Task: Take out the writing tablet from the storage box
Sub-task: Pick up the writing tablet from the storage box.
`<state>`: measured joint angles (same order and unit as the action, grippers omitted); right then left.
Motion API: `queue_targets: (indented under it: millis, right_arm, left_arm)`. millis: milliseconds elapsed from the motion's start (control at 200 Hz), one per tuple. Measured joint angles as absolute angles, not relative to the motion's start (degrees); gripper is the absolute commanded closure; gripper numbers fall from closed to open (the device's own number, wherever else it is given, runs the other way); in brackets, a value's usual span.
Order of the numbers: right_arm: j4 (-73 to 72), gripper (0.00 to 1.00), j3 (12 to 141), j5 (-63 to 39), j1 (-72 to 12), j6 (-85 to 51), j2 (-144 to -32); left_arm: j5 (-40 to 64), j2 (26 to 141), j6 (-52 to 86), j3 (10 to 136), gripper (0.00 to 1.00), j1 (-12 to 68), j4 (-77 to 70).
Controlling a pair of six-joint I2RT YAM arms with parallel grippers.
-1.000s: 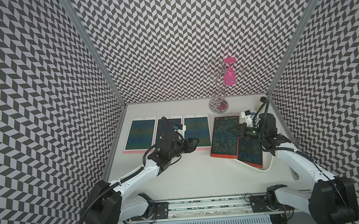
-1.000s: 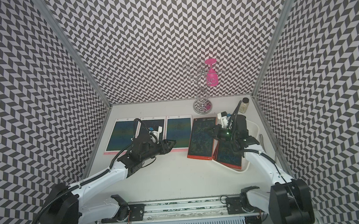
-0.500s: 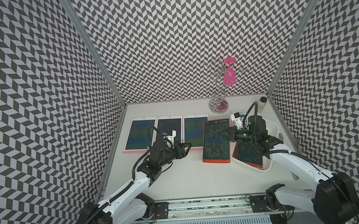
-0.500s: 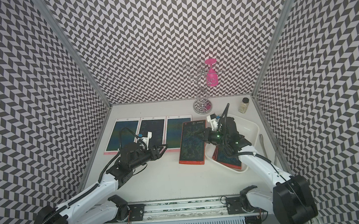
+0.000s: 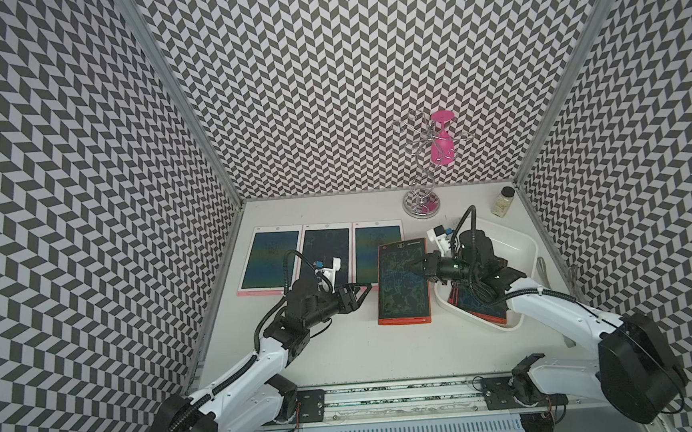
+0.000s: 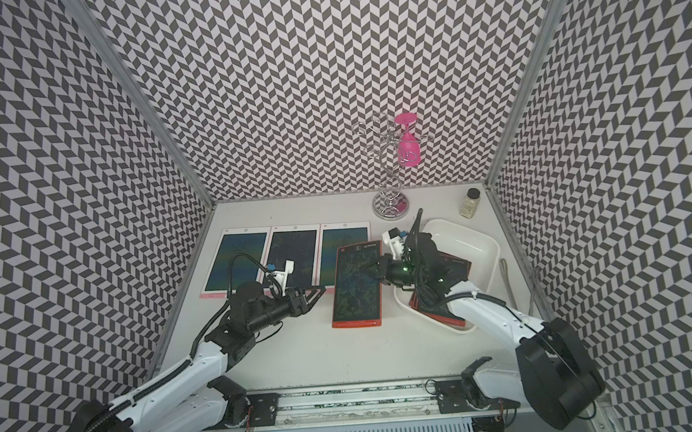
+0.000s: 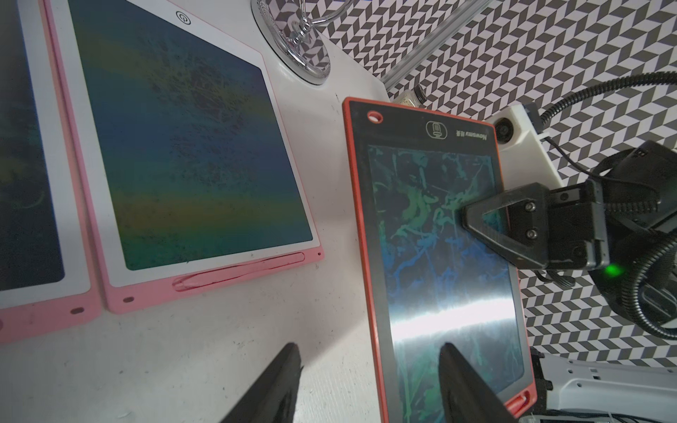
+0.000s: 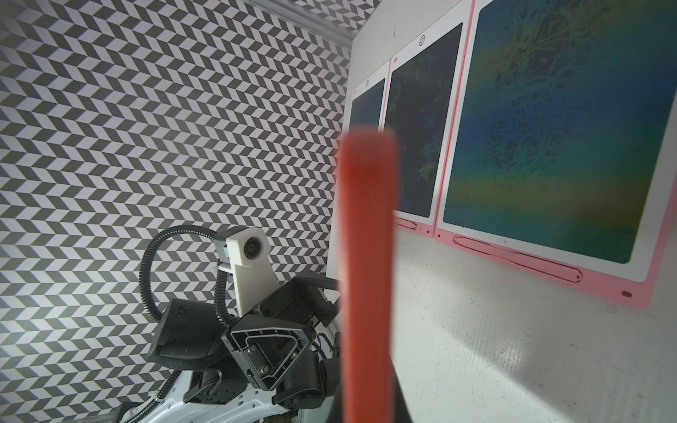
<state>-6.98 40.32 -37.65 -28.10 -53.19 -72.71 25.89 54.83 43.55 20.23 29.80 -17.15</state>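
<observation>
My right gripper (image 5: pixel 416 267) (image 6: pixel 371 267) is shut on the right long edge of a red-framed writing tablet (image 5: pixel 402 282) (image 6: pixel 355 285) (image 7: pixel 439 256). The tablet lies level over the table, left of the white storage box (image 5: pixel 521 240) (image 6: pixel 479 237). Another red-framed tablet (image 5: pixel 477 306) leans inside the box under the right arm. My left gripper (image 5: pixel 364 291) (image 6: pixel 318 292) (image 7: pixel 368 351) is open at the held tablet's left edge. In the left wrist view that edge runs between the fingers (image 7: pixel 289 355). The right wrist view shows the tablet's red edge (image 8: pixel 366 256) up close, which hides the jaws.
Three pink-framed tablets (image 5: pixel 272 259) (image 5: pixel 328 253) (image 5: pixel 378 248) lie side by side at the back left. A chrome glass stand (image 5: pixel 422 203) holding a pink glass (image 5: pixel 441 143) stands at the back. A small bottle (image 5: pixel 504 202) sits in the back right corner.
The right gripper has carried the red tablet leftward, out of the box and toward the pink ones. The left arm has drawn back from the pink tablets, turned to the red tablet and opened wider.
</observation>
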Motion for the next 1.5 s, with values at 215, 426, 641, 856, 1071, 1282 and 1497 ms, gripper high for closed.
queue_targets:
  millis: [215,426,641,856,1071,1282,1497]
  right_arm:
    - [-10.6,1.00,40.3,-37.7,-30.7,-55.1,-76.2]
    - [-13.3,1.00,40.8,-37.7,-32.9,-56.4,-79.0]
    - [-15.7,1.00,42.2,-37.7,-34.6,-57.3,-81.2]
    - [-18.7,1.00,43.3,-37.6,-36.7,-58.4,-84.6]
    - [-21.9,0.97,44.4,-38.4,-36.9,-58.7,-87.4]
    - [-23.8,0.68,44.5,-38.9,-36.4,-58.3,-89.3]
    - [-24.2,0.53,44.9,-39.7,-36.7,-57.4,-91.9]
  left_arm:
    - [27.1,56.3,43.7,18.9,0.38,29.1,-20.2]
    - [28.8,58.7,44.4,17.0,0.37,27.5,-23.4]
    - [31.2,62.8,44.9,16.1,0.36,25.8,-28.5]
    - [34.5,66.5,46.3,15.7,0.42,25.5,-34.1]
    - [35.3,65.8,47.8,15.6,0.69,23.7,-35.0]
    - [37.0,63.8,48.6,15.7,0.83,21.7,-36.0]
    - [41.3,63.0,47.5,15.7,0.99,19.5,-35.3]
